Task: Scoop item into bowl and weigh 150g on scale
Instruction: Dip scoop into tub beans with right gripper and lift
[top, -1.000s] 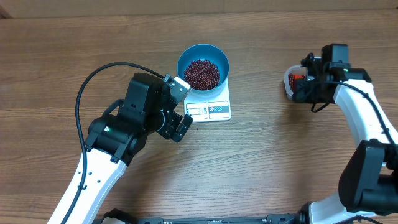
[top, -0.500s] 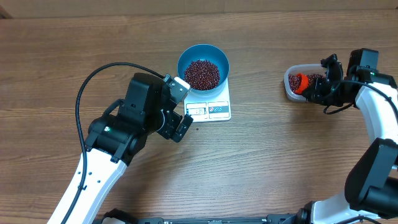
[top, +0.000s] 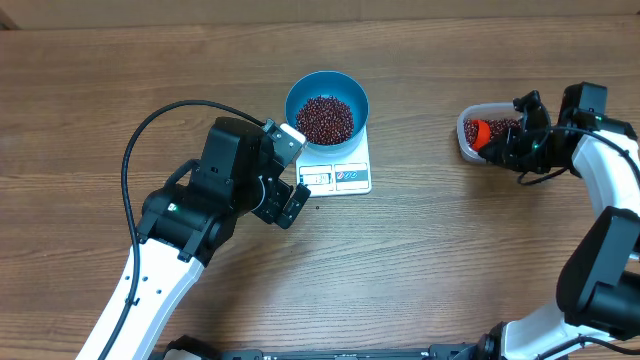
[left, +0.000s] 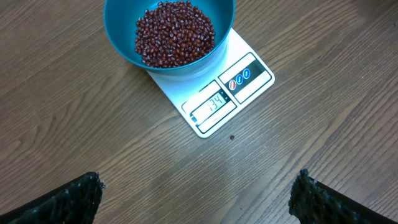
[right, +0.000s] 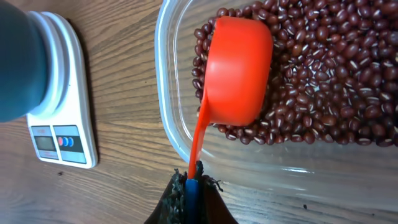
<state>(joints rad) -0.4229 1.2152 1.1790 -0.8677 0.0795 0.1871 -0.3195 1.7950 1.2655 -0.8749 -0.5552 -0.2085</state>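
Observation:
The blue bowl (top: 327, 105) (left: 169, 31) stands on the white scale (top: 345, 175) (left: 239, 81), with a heap of dark red beans (left: 175, 32) inside. The display (left: 213, 102) reads 134. My left gripper (top: 288, 172) (left: 199, 199) hangs open over bare table just in front of the scale, holding nothing. My right gripper (top: 510, 148) (right: 193, 186) is shut on the handle of an orange scoop (right: 239, 68) (top: 481, 130). The scoop's cup lies tipped onto the beans (right: 323, 62) in the clear tub (right: 168, 112) (top: 463, 135).
One stray bean (left: 232, 137) lies on the wood in front of the scale. In the right wrist view the scale (right: 62, 124) and the blurred bowl (right: 18, 62) show at the left of the tub. The left arm's black cable (top: 150, 125) loops over the table.
My right wrist has swung out to the right of the tub, and the orange scoop now lies down in the tub's beans. The left arm has not moved.

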